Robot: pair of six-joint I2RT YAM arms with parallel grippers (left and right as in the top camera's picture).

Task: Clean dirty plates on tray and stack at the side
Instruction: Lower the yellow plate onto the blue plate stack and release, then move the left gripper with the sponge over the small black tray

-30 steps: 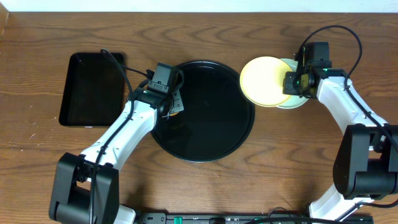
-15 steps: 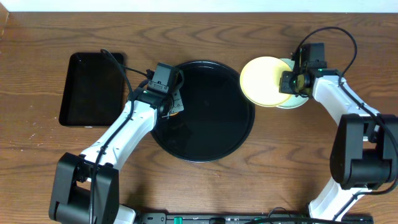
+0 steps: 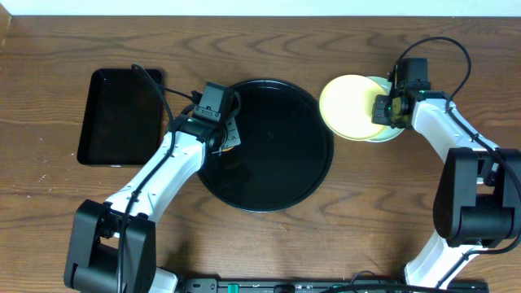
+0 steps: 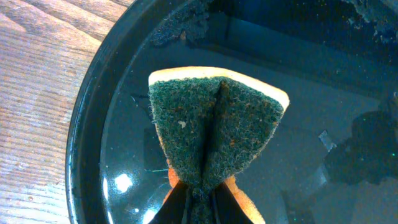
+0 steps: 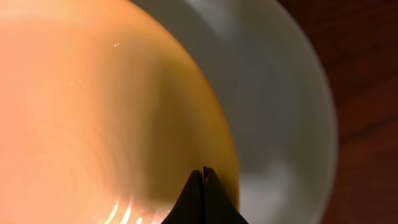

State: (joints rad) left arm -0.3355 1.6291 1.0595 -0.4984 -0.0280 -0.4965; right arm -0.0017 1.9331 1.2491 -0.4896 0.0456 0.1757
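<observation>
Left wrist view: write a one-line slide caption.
Left end effector pinching a folded green sponge over the black tray.

Looks like robot lab bench. White-and-black left arm (image 3: 163, 167), right arm (image 3: 446, 130) mounted at near edge of bare wooden table (image 3: 366, 212); loose black cables (image 3: 444, 37); black rail (image 3: 285, 286) along front edge. Dishware only as props: round tray (image 3: 269, 167), rectangular tray (image 3: 118, 118), yellow plate (image 3: 348, 106), sponge (image 4: 214, 124). Pale wall strip (image 3: 244, 6) behind table.

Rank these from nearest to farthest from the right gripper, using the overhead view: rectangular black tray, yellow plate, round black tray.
1. yellow plate: pushed at its rim by the right gripper.
2. round black tray: mid-table, on the plate's left.
3. rectangular black tray: far left end of the table.
</observation>
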